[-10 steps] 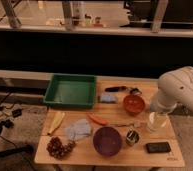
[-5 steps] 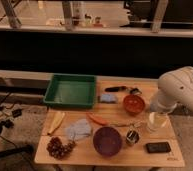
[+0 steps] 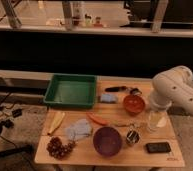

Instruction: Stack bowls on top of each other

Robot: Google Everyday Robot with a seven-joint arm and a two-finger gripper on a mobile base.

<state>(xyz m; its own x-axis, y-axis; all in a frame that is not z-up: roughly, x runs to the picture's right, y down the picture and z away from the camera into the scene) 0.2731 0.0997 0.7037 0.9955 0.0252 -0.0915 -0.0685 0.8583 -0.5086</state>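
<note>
While your gripper [image 3: 155,109] hangs empty beside the orange-red bowl [image 3: 134,103], jaws seemingly spread, grasp its rim, then lift toward the purple bowl [image 3: 107,140].

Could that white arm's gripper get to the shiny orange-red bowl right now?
Probably yes. The gripper hangs at the right side of the wooden table, beside the glossy orange-red round bowl, with nothing standing between them; the pale round container sits nearer the front, out of the way.
</note>
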